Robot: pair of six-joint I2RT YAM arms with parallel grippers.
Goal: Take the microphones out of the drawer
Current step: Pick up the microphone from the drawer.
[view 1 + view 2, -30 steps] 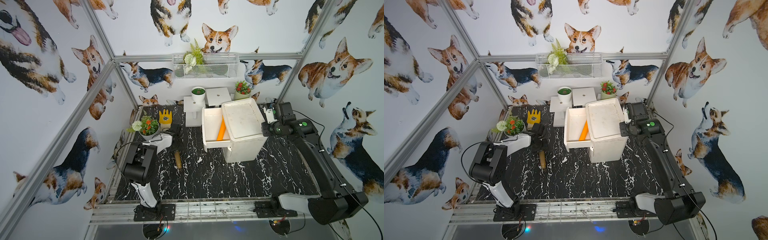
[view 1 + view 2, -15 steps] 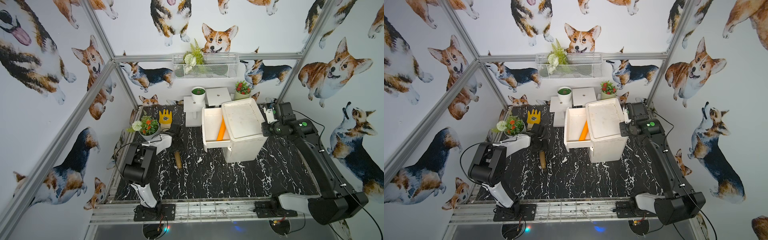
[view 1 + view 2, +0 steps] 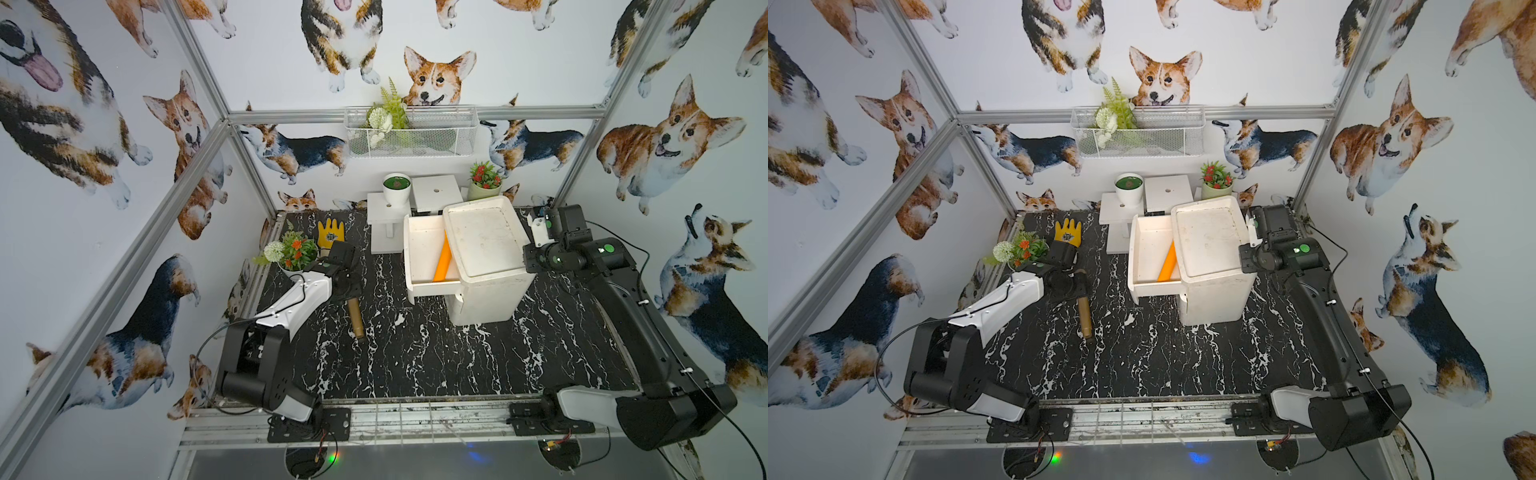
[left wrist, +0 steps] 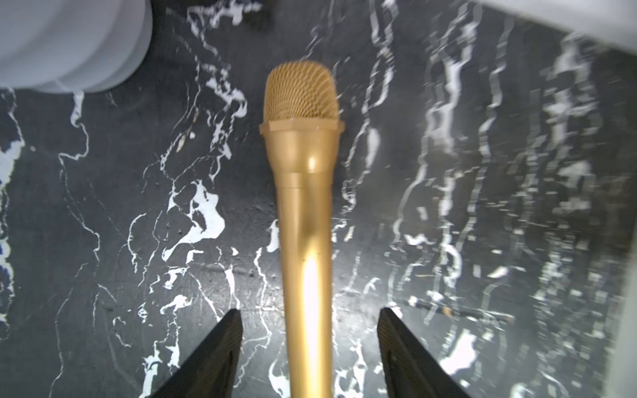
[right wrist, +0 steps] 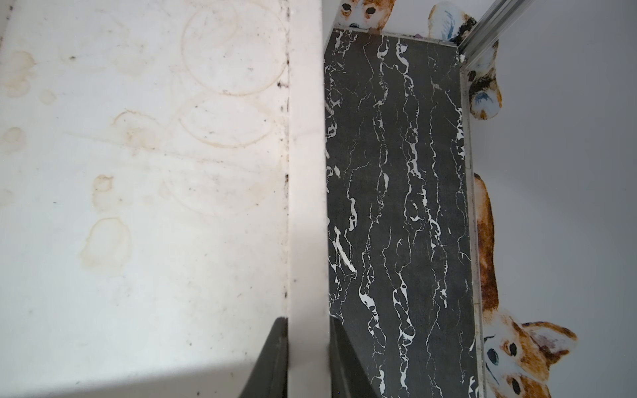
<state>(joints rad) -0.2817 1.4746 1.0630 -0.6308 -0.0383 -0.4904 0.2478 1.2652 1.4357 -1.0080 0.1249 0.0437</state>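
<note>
Gold microphone (image 3: pixel 356 318): out of the drawer (image 3: pixel 417 249), flat on the black marble tabletop (image 3: pixel 415 353), on the left arm's side of the white cabinet (image 3: pixel 484 245), well apart from it. Mesh head hidden under the left gripper (image 4: pixel 308 310) in both top views; handle end toward the front rail (image 3: pixel 395 415). Left fingers (image 4: pixel 213 355) apart, one each side of the handle, clear of it. Right gripper (image 5: pixel 306 320) clamped on the raised rim of the cabinet top; brown ring stains (image 5: pixel 224 51) on that top. Drawer pulled open, orange cylinder (image 3: pixel 441 259) slanted inside. Writing: dark badge on the yellow glove (image 3: pixel 331 232), print too small to read.
</note>
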